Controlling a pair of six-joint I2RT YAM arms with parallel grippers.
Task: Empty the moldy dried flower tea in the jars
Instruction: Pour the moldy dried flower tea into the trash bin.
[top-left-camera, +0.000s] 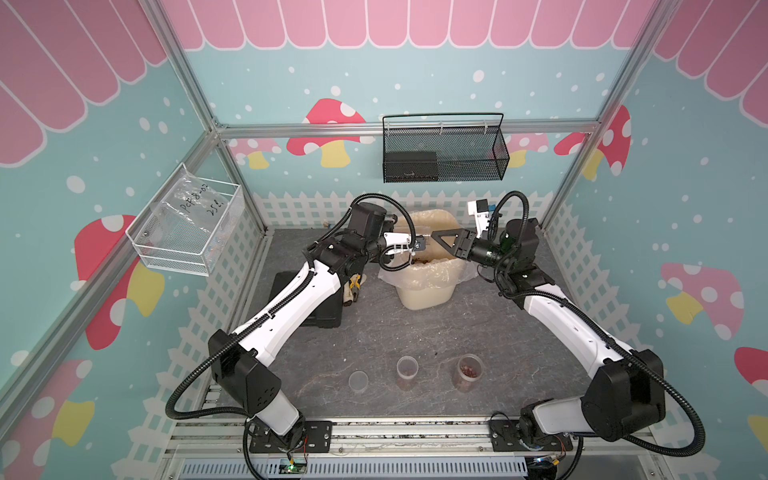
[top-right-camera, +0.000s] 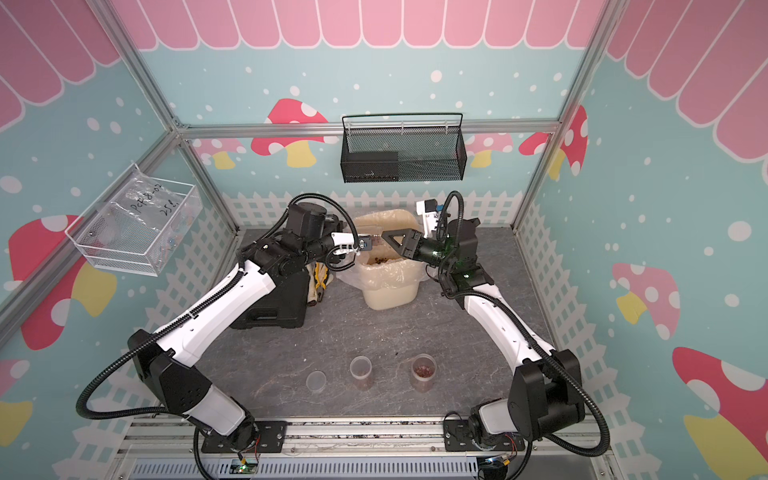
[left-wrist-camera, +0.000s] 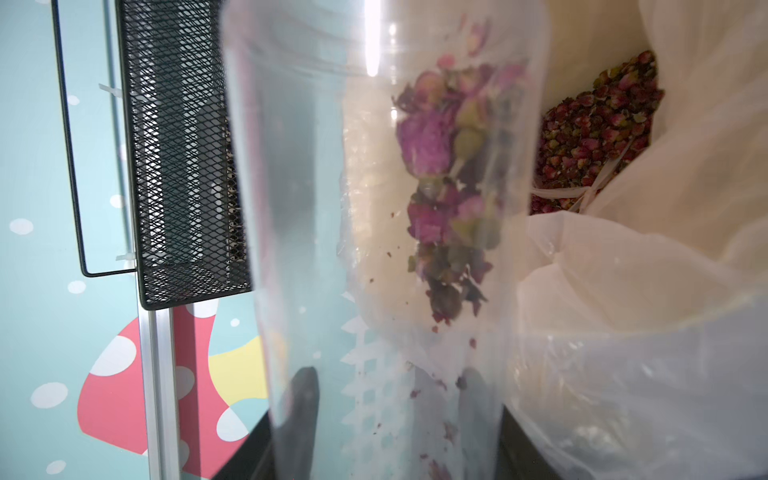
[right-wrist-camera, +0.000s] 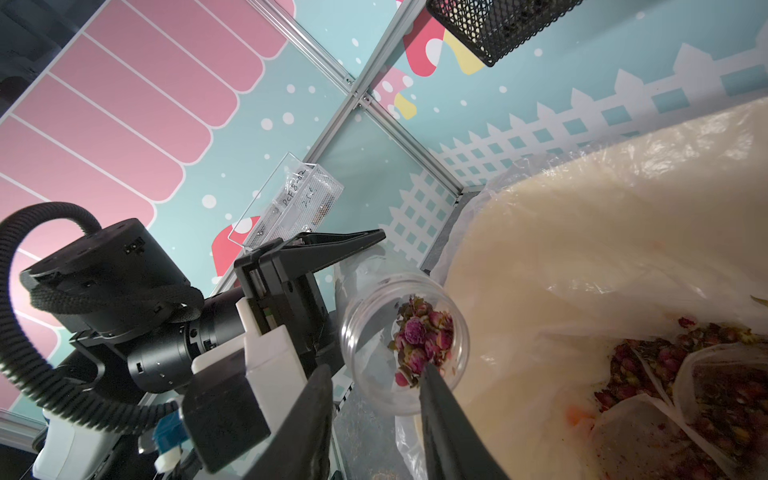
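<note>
Jar (left-wrist-camera: 374, 216) blurred, tea (left-wrist-camera: 440, 166) inside, bin (left-wrist-camera: 623, 270) cut off

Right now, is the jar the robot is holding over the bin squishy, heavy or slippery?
The jar is probably stiff: its mouth looks round with the left gripper shut on it. Likely light: thin clear plastic, just a small clump of dried flower tea inside. Its smooth wall might be slippery.

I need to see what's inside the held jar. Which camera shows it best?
Right wrist view: it looks straight into the jar at the clumped buds. Left wrist view blurs them through the wall; in both top views it's tiny.
</note>
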